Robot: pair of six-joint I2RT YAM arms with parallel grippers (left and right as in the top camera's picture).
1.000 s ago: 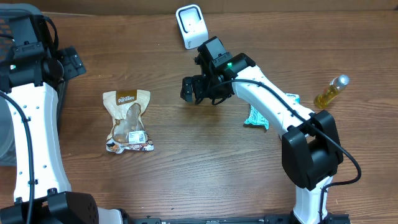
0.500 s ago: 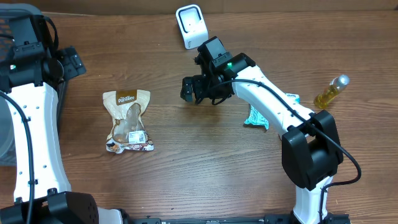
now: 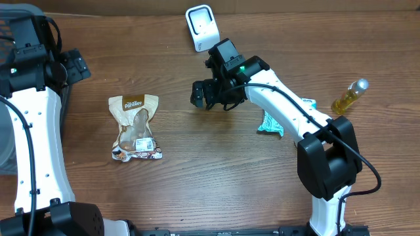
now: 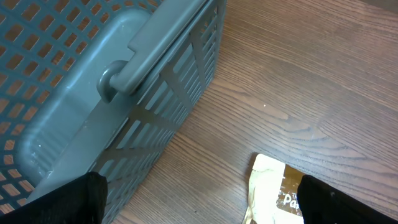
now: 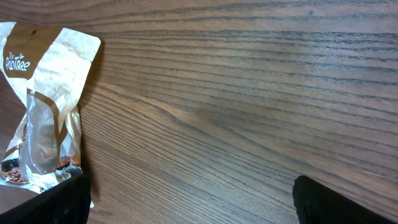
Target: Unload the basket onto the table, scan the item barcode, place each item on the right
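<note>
The right hand [image 3: 209, 97] hangs open and empty over the wooden worktop [image 3: 216, 170], just in front of the white barcode scanner [image 3: 200, 26], and the snack pouch [image 3: 135, 128] lies flat on the worktop well apart from it, toward the left arm. The left hand [image 3: 72, 65] is also open and holds nothing, next to the grey plastic basket [image 4: 93, 93]. A teal packet [image 3: 270, 121] and a small bottle of yellow liquid [image 3: 350, 96] lie on the right side.

There are 1 snack pouch [image 3: 135, 128], 1 teal packet [image 3: 269, 123], 1 yellow bottle [image 3: 349, 96], 1 white scanner [image 3: 200, 27] and 1 grey basket [image 4: 93, 81].
</note>
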